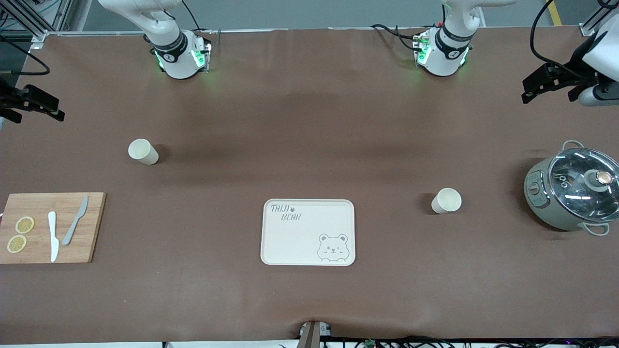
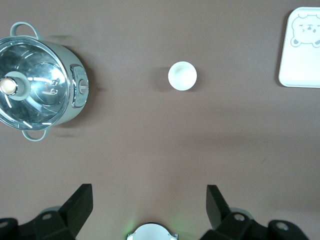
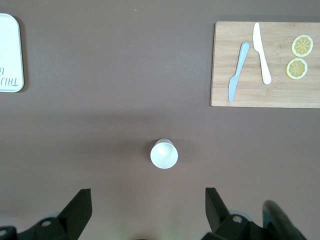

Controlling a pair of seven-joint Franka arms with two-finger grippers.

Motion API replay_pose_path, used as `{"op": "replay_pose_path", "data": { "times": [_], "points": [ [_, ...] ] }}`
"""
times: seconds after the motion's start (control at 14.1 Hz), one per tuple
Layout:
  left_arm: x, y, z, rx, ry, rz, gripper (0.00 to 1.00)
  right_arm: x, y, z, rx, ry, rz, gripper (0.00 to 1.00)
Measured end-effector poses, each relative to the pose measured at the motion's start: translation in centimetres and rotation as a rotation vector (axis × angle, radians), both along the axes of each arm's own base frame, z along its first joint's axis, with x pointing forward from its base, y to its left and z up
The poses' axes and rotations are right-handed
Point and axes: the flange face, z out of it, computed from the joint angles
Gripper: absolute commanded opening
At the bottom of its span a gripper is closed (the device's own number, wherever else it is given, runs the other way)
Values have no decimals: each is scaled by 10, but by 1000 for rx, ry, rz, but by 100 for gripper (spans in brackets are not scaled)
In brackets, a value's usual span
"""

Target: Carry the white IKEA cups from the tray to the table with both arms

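**Fingers spread wide, both cups already off the tray**

Fingers of both grippers are standing wide apart and gripping nothing. The left gripper [image 1: 549, 82] is hanging over the table's edge at the left arm's end, near the grey-green electric cooking pot with a glass lid [image 1: 575, 191]; the right gripper [image 1: 31, 102] is hanging over the edge at the right arm's end.

The cream rectangular bear-print tray [image 1: 308, 232] is sitting bare near the camera-side edge of the matte brown table [image 1: 309, 299]. One small cream-white tapered plastic cup [image 1: 446, 200] is standing upright on the brown sheet between tray and pot. The other white cup [image 1: 143, 151] is standing farther from the camera, toward the right arm's end, well apart from the bamboo cutting board [image 1: 51, 227] carrying two knives [image 1: 64, 231] and two lemon slices [image 1: 20, 234].

Judging by this layout, the task is looking finished. The remaining risk is a low sweep by either arm clipping a light cup and toppling it, or the left arm brushing the pot lid.
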Motion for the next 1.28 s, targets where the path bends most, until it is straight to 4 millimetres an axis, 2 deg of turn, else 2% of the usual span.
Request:
{"op": "replay_pose_path", "data": {
  "times": [0.28,1.28],
  "points": [
    [-2,-13,1,2,-1,-25,100,-1,-3,5,0,-8,-6,100],
    [-2,-13,3,2,-7,-25,100,-1,-1,7,0,-10,-6,100]
  ]
}}
